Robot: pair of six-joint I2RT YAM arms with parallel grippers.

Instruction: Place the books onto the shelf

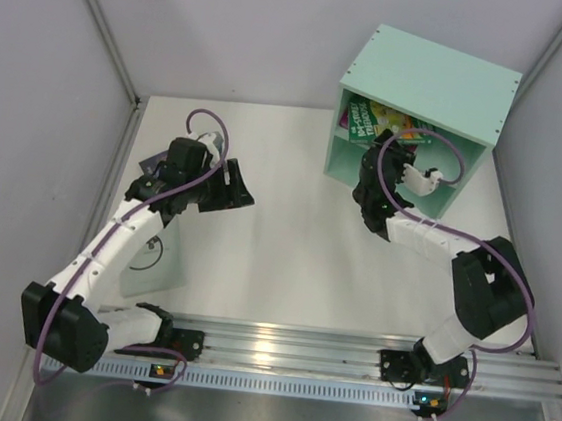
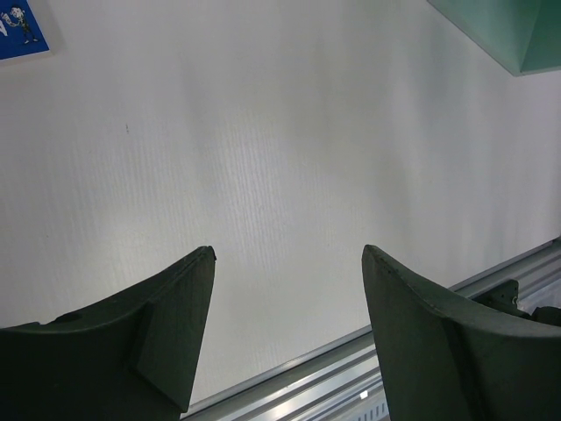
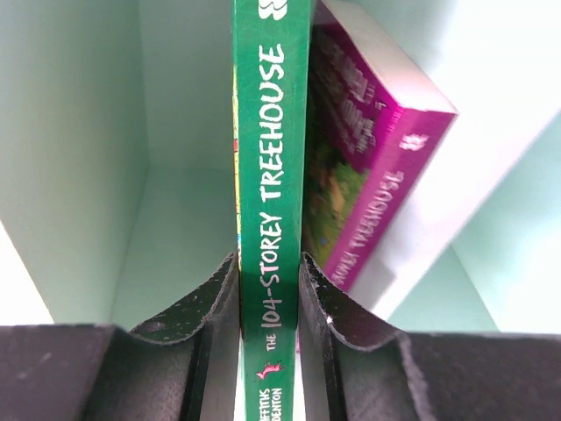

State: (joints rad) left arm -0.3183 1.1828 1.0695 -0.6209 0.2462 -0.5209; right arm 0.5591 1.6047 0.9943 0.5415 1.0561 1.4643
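Note:
My right gripper (image 3: 269, 259) is shut on the spine of a green book (image 3: 272, 158), which is held flat inside the mint-green shelf (image 3: 70, 158). A purple-and-green book (image 3: 372, 167) lies beneath it. From above, the right gripper (image 1: 381, 144) is at the mouth of the shelf (image 1: 430, 80), with the books (image 1: 363, 119) in its far compartment. My left gripper (image 2: 289, 254) is open and empty above bare table. A corner of a blue book (image 2: 22, 31) shows at the top left of the left wrist view. The left gripper (image 1: 240, 192) hovers mid-table.
A dark book edge (image 1: 149, 165) pokes out from under the left arm. A pale flat sheet (image 1: 160, 263) lies by the left arm's base. Grey walls close in both sides, and a metal rail (image 1: 346, 353) runs along the near edge.

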